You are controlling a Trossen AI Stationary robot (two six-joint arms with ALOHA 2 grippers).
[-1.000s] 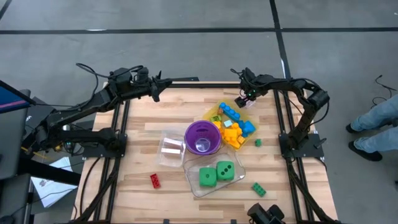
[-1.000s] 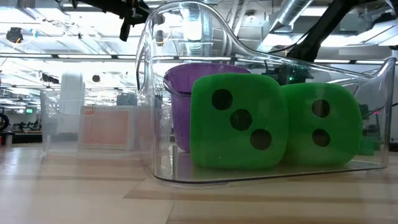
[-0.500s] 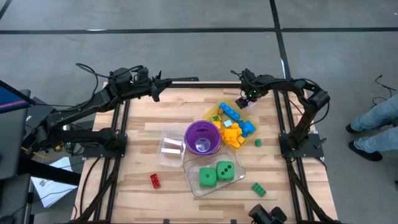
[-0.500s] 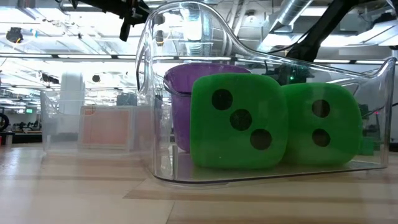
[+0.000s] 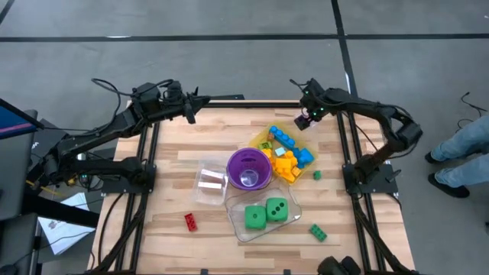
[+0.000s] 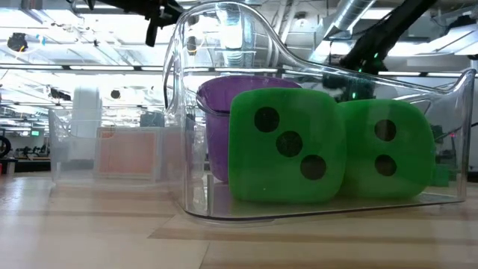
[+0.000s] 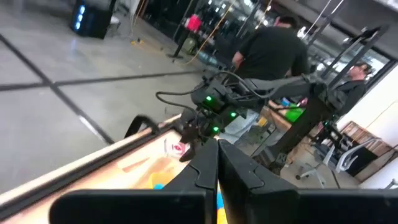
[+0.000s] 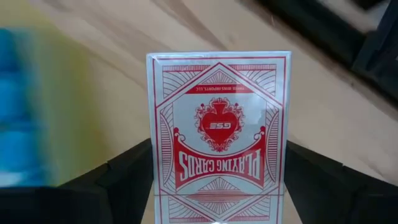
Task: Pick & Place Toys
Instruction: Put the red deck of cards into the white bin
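My right gripper [image 5: 302, 122] is over the table's far right part, shut on a red-and-white playing-card box [image 8: 219, 124], just beyond the yellow tray [image 5: 263, 140]. The tray holds blue, yellow and orange bricks [image 5: 289, 155]. Two green dotted dice [image 5: 264, 214] sit in a clear tub [image 6: 187, 149]. A red brick [image 5: 190, 221], a green brick [image 5: 318, 232] and a small green bit [image 5: 317, 176] lie on the table. My left gripper [image 5: 192, 108] is shut and empty at the far left edge; it also shows in the left wrist view [image 7: 217, 163]. My right gripper pinches the card box between its two fingers [image 8: 127, 177], one on each narrow long side [image 8: 154, 168], at one end of the box. The box's printed face is turned toward the wrist camera and the box reaches out ahead of the fingers, over the wooden table top.
A purple cup [image 5: 248, 168] stands mid-table between the tray and the dice tub. A small clear tub [image 5: 210, 182] stands to its left. A person's legs [image 5: 458, 156] show beyond the table's right side. Bare wood [image 5: 176, 153] lies on the left half.
My right arm has swung its elbow out toward the table's right side, and its gripper has shifted a little with the card box still in it.
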